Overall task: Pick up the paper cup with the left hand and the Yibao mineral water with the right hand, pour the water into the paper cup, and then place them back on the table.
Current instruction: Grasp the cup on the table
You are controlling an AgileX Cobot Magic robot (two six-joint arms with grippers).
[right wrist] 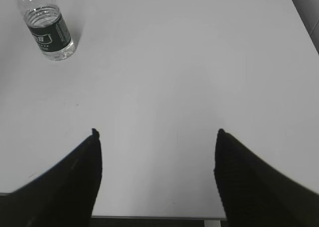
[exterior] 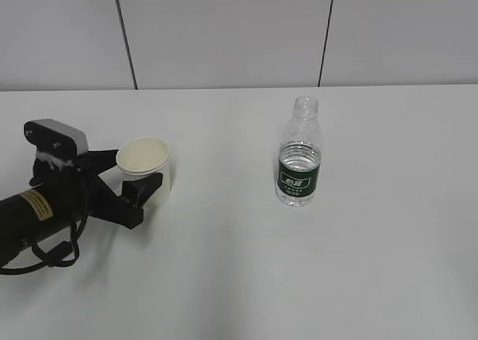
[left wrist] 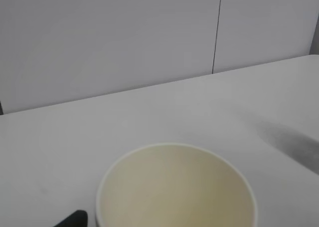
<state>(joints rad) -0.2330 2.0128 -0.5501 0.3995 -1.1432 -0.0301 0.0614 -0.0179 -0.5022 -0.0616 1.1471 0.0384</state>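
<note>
Your left end effector point(exterior: 142, 177) sits wide open around the paper cup point(exterior: 145, 167), not gripping. Right end effector point(right wrist: 157, 133) is wide open, empty, well clear of the Yibao mineral water point(right wrist: 47, 27) standing on the surface point(exterior: 373, 265).

Pale grey wall panels point(exterior: 224, 34) — dark vertical seams point(exterior: 125, 34).

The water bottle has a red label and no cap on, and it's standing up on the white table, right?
Not quite: the label on the water bottle is dark green, not red, as the exterior view shows. The rest holds: no cap, standing upright on the white table.
</note>
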